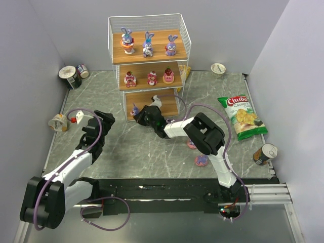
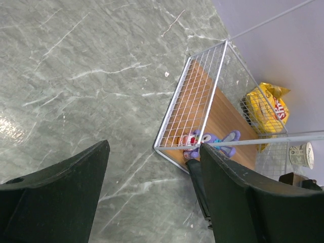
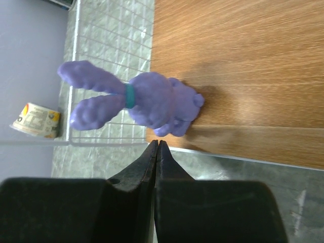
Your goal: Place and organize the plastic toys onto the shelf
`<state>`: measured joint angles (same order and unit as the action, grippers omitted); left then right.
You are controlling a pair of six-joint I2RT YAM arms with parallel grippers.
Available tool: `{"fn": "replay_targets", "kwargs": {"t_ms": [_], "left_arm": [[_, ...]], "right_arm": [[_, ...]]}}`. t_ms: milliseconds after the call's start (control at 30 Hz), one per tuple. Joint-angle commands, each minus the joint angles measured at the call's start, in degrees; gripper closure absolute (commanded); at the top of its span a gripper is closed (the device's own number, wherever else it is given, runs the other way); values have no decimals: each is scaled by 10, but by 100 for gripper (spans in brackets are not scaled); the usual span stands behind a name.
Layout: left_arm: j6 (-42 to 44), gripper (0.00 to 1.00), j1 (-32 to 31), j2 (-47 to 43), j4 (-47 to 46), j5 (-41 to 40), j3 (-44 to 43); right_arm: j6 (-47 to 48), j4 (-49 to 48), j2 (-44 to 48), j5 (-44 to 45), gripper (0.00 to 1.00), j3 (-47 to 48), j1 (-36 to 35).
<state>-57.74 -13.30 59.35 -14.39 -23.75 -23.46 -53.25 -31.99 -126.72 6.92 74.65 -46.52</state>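
The shelf (image 1: pixel 147 16) stands at the far middle of the table (image 1: pixel 136 152) and holds toys on all three levels. On the top board (image 1: pixel 159 55) three purple-blue bunnies (image 1: pixel 148 44) stand in a row, apart from one another. On the middle board (image 1: pixel 159 84) three pink-red figures (image 1: pixel 151 78) stand in a row as well. The bottom board (image 1: pixel 171 107) holds one small purple bunny (image 3: pixel 152 98) near its front left corner, its long ears reaching past the board's edge in the right wrist view. The right gripper (image 3: pixel 158 144) reaches in at this lowest level with its fingers pressed flat together and nothing between them; its tips sit just beside the small purple bunny, and I cannot tell if they touch it. The left gripper (image 2: pixel 154 147) hangs over the bare table left of the shelf, its fingers spread wide with nothing in them. Two small toys (image 1: pixel 201 161) lie on the table beside the right arm, well apart from the shelf. A chip bag (image 1: pixel 243 116) lies flat to the right, with a can (image 1: pixel 265 153) standing upright near it. A yellow bag (image 2: pixel 268 109) sits behind the shelf.
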Motion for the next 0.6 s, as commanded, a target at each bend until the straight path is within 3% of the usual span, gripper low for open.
{"fn": "replay_targets", "kwargs": {"t_ms": [0, 567], "left_arm": [[6, 22, 4, 5, -27, 9, 3], [7, 22, 9, 2, -28, 10, 7]], "right_arm": [[12, -25, 2, -6, 100, 17, -10], [14, 31, -42, 12, 100, 79, -9]]}}
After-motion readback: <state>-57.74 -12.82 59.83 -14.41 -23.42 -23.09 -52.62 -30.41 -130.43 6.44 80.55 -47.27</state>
